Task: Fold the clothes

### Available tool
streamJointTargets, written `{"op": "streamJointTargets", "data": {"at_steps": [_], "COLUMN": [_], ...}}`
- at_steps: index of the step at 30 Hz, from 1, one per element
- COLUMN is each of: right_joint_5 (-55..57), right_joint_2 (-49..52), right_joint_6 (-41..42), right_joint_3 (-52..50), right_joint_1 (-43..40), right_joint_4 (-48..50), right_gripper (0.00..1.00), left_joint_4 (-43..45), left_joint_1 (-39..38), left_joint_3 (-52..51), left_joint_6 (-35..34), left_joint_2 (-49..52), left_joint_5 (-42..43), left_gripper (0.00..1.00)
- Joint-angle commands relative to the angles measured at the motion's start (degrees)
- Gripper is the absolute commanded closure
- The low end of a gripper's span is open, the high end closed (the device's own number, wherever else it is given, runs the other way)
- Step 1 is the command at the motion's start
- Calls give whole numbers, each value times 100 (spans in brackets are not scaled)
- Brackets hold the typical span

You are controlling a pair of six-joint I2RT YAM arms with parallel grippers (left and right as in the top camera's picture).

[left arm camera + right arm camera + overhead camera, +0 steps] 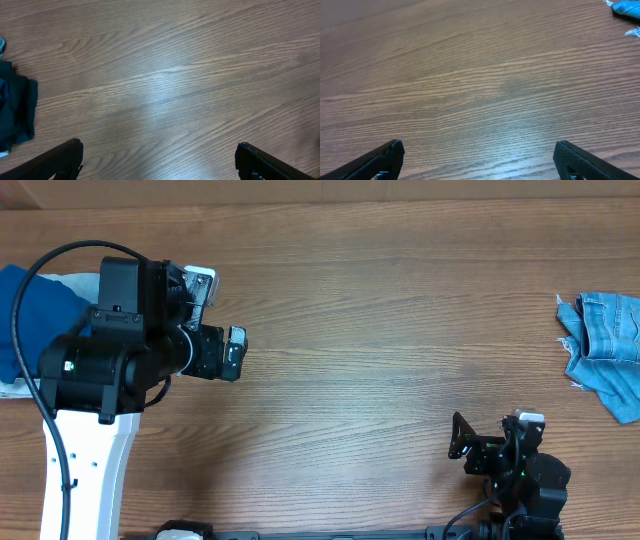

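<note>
A: Where is the big royal-blue knit shirt (22,310) lying?

B: It is lying bunched up at the far left edge of the brown wooden table (380,290); the left arm is covering part of it; a bit of white stuff (68,279) is peeking out beside it, and I cannot tell what that is.

A: Is anything holding the shirt?

B: No; the left gripper (222,318) is hanging just to the right of it, over bare wood; its two black fingers (62,161) are standing wide apart with nothing between them; it is not touching the shirt.

A: What is its own camera seeing?

B: Mostly wood grain; a near-black soft cloth (19,115) is lying at the left edge of that view, apart from the fingers.

A: And the other one?

B: The right gripper (458,437) is sitting at the near right side of the table, well apart from the shirt; its jaws are gaping wide too, and it is holding nothing; only bare wood is showing between them.

A: What is that pale thing on the right?

B: A light-blue frayed denim piece (605,350) is lying crumpled at the far right edge; a corner of it is showing at the top right of the right wrist view; no gripper is touching it.
</note>
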Motion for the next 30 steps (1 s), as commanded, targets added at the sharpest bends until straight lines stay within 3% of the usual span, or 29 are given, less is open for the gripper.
{"op": "streamJointTargets", "data": {"at_steps": [1,11,14,17,19,22,25,30], "right_joint_5": [70,70,70,70,70,70,70,70], "right_joint_2": [-66,-66,-66,-66,-66,-66,-66,-66], "right_joint_6": [0,0,0,0,0,0,0,0], "right_joint_3": [-111,-111,-111,-111,-111,-111,-111,-111], "right_joint_1": [31,31,31,31,31,31,31,31], "right_joint_4": [24,24,22,24,24,24,24,24], "right_gripper": [0,0,0,0,0,0,0,0], "left_joint_4": [4,2,-35,671,2411,4096,5110,5952], "left_joint_1": [-37,-37,-37,-37,-37,-37,-37,-39], "left_joint_3": [-22,-22,-22,-256,-1403,-3182,-4881,-6940], "left_joint_6": [92,92,98,560,1534,1591,1589,1585], "left_joint_2": [-9,-9,-42,-352,-1102,-2133,-3211,-4798], "left_joint_5": [-20,-20,-586,-389,553,992,1001,1156], "left_gripper": [0,0,0,0,0,0,0,0]}}
